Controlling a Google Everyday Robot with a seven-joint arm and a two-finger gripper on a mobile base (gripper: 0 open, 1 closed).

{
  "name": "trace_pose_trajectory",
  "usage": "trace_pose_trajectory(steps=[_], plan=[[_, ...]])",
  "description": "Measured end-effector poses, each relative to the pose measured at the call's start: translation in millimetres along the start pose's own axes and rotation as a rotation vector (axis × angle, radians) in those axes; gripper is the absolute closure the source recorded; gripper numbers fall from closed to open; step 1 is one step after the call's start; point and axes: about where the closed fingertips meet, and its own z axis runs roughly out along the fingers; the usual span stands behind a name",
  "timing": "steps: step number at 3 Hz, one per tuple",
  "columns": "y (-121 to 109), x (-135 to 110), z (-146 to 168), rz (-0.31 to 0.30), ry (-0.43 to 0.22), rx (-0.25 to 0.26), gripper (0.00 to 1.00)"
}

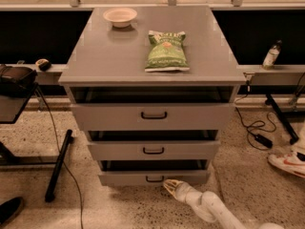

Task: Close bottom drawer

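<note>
The end effector (171, 184) sits at the bottom drawer (124, 178) front, just right of its handle (155, 179); it is shut

bowl (120, 16): pale, sitting back-left on the grey surface (95, 56)
chip bag (166, 50): green, lying flat near the middle
bottle (271, 55): on the right ledge
sneaker (287, 163): white, floor, far right

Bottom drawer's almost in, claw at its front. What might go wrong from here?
1. The claw sits low at the bottom drawer front, right of its handle; it may slip under the panel.
2. That off-centre push may skew the drawer.
3. A hard shove might shift the chip bag on top.
</note>
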Motion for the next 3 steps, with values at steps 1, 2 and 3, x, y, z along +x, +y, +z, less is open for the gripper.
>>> trace_pose_trajectory(steps=[1,2,3], plan=[[-33,-1,25,0.018,-0.009,0.048,1.00],[-38,-1,27,0.020,-0.020,0.049,1.00],[-36,14,3,-0.012,-0.040,-0.007,1.00]])
